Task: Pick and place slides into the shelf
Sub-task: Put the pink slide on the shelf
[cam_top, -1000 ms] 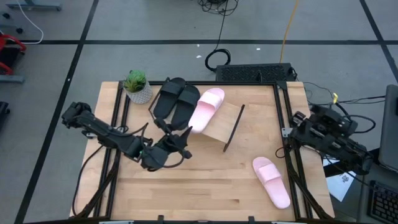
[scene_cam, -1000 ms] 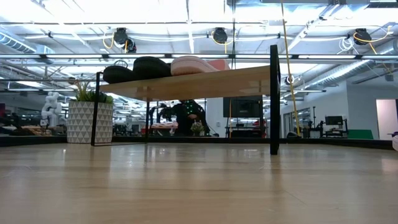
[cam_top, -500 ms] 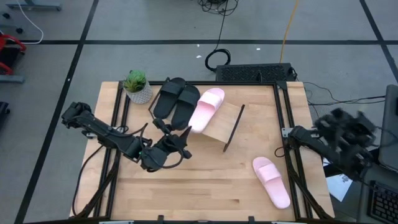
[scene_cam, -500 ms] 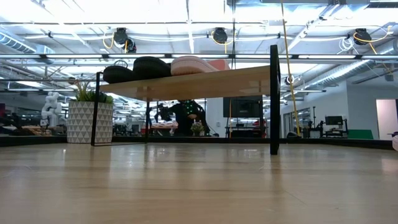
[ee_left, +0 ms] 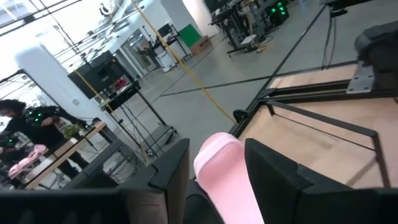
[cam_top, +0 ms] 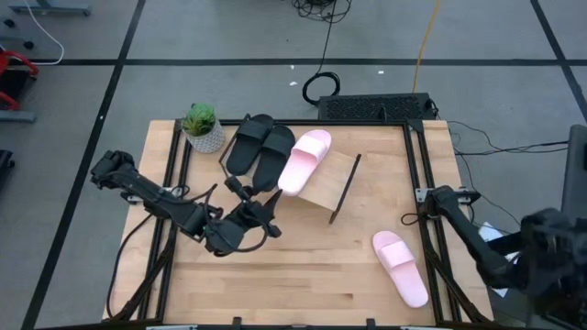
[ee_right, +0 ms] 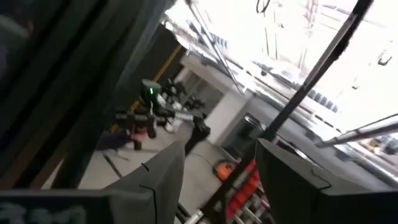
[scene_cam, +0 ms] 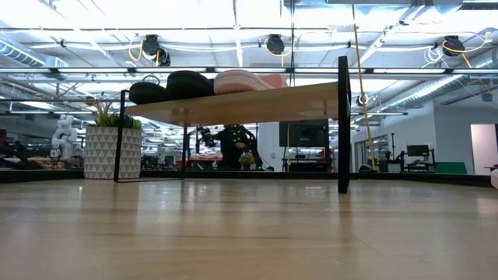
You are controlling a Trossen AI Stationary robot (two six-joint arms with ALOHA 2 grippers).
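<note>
**On the shelf: three slides, one left on the table**

Two black slides (cam_top: 259, 143) and one pink slide (cam_top: 304, 159) are seen on the shelf (cam_top: 323, 188). Another pink slide (cam_top: 400, 267) lies on the table. The left gripper (cam_top: 266, 207), open and empty, is held beside the shelf.

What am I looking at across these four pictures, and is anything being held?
Two dark robot arms work at a wooden table. One picture looks straight down, one looks level across the tabletop, and two come from cameras on the arms' wrists. A low shelf carries two black slides and one pink slide. A second pink slide lies loose on the table, and a small potted plant stands at the shelf's end. The left end effector sits open in front of the shelf, holding nothing. The right arm is off past the table's edge, its end effector also open and empty.
</note>
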